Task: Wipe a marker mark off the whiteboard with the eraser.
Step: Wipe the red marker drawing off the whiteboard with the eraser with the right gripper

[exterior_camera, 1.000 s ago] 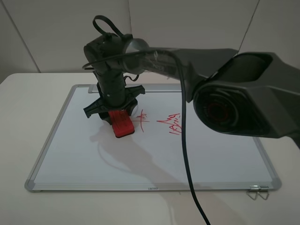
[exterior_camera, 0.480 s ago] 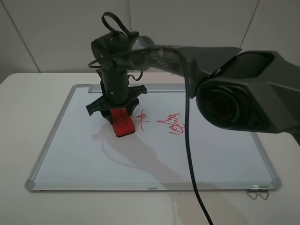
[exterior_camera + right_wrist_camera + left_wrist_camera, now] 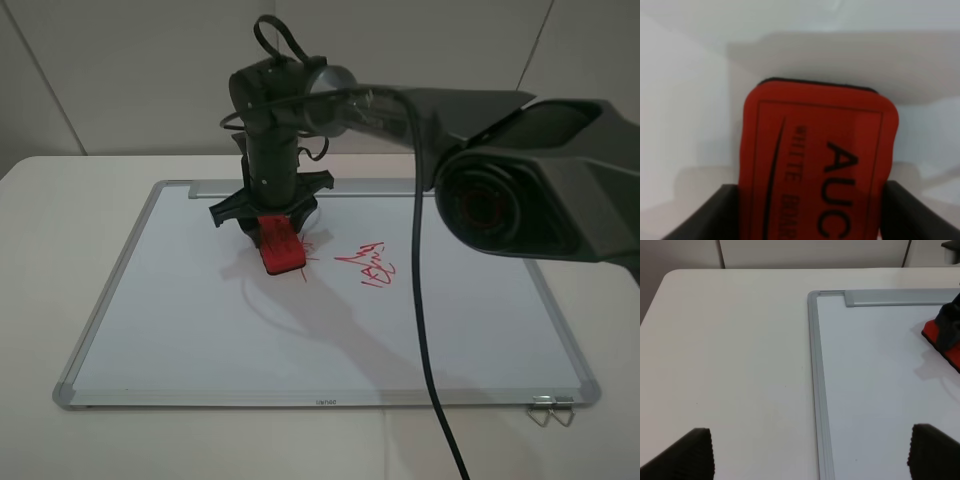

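The whiteboard (image 3: 180, 330) lies flat on the white table. My right gripper (image 3: 272, 222) reaches across to its far middle and is shut on the red eraser (image 3: 282, 248), which is pressed onto the board. The right wrist view shows the eraser (image 3: 815, 165) with its dark lettering between both fingers (image 3: 705, 215). The eraser covers most of the marker mark (image 3: 307, 260); only thin red strokes show at its right edge. In the left wrist view my left gripper (image 3: 812, 457) is open over the board's left frame, far from the eraser (image 3: 942, 337).
A denser red scribble (image 3: 368, 265) lies right of the eraser. The silver tray strip (image 3: 215, 187) runs along the far edge. A metal clip (image 3: 550, 410) sits at the front right corner. The right arm's black cable (image 3: 420, 330) hangs over the board.
My right gripper has slid the eraser to the right and slightly back, from beside the cross mark to on top of it. The scribble is unchanged.
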You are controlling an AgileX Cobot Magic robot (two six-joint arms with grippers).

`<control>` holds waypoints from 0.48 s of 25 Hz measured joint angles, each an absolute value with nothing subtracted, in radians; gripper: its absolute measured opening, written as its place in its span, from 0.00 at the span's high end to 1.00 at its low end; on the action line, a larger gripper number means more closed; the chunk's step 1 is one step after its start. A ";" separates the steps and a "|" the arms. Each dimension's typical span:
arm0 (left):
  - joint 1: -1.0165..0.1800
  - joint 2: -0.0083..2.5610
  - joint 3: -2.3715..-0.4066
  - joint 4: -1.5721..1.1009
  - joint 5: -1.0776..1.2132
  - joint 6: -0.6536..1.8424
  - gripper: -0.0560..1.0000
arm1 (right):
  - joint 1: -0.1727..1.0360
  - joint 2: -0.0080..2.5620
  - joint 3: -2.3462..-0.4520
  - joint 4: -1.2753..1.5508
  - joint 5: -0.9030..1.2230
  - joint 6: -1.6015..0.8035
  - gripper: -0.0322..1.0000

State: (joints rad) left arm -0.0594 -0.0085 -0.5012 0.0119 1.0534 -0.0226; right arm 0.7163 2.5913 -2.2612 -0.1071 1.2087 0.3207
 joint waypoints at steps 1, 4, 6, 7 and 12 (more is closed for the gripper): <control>-0.059 -0.008 -0.501 0.012 1.053 -0.023 0.21 | 0.708 2.591 -2.261 -0.107 1.208 0.319 0.49; -0.059 -0.008 -0.501 0.012 1.053 -0.023 0.21 | 0.682 2.591 -2.261 -0.107 1.206 0.312 0.49; -0.059 -0.008 -0.501 0.012 1.053 -0.023 0.21 | 0.663 2.591 -2.261 -0.106 1.206 0.286 0.49; -0.059 -0.008 -0.501 0.012 1.053 -0.023 0.21 | 0.654 2.591 -2.261 -0.106 1.206 0.275 0.49; -0.059 -0.008 -0.501 0.012 1.053 -0.023 0.21 | 0.605 2.591 -2.261 -0.089 1.204 0.261 0.49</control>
